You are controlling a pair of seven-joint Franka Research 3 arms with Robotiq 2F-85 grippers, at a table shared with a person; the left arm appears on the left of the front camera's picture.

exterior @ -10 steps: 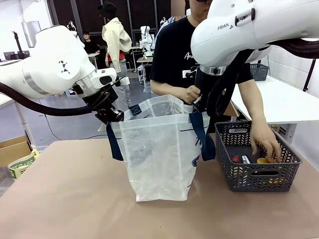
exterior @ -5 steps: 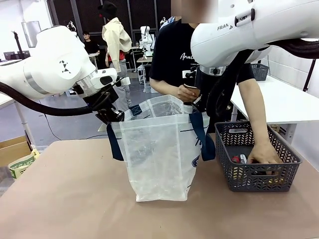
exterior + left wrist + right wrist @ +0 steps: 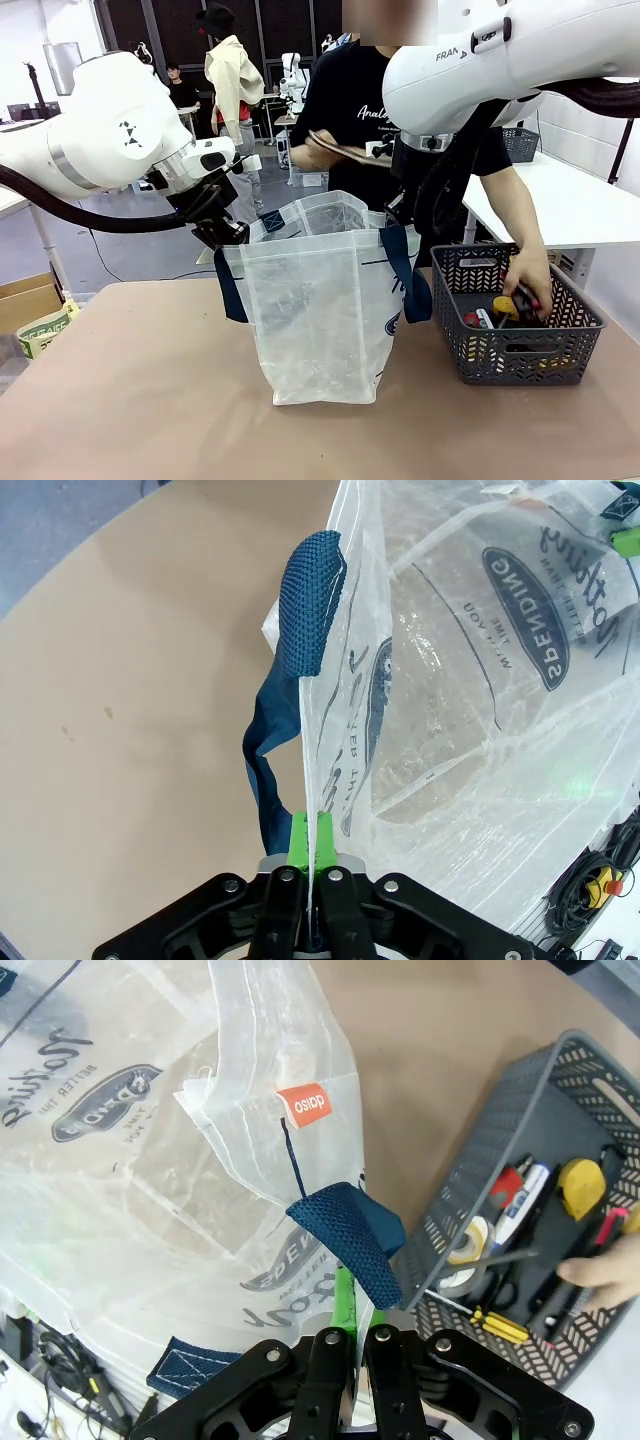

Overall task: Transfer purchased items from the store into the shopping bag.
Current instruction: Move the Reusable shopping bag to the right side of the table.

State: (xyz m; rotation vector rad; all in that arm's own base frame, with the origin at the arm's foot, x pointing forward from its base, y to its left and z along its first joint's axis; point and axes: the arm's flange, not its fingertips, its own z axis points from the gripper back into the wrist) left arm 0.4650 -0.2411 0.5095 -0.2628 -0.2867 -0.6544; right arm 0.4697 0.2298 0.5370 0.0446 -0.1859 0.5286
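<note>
table [image 3: 120, 400]: tan top; the bag and basket stand on it.
bag [image 3: 320, 320]: upright at mid table, translucent white with navy handles [image 3: 405, 270]; its mouth is stretched wide between the two grippers.
basket [image 3: 515, 365]: dark grey lattice, just beside the bag on the robot's right, not touching it as far as the front view shows.
left gripper [image 3: 310, 845]: green pads pressed together on the thin plastic rim at the bag's left top corner, next to a handle; the bag hangs away from the fingertips.
right gripper [image 3: 358, 1335]: pinching the rim at the bag's right top corner, just by the other handle's stitched end.
hand [image 3: 530, 285]: the person's, reaching down into the basket among the items.
items [image 3: 580, 1185]: small goods on the basket floor, some yellow, red and black; all lie apart from both grippers.
</note>
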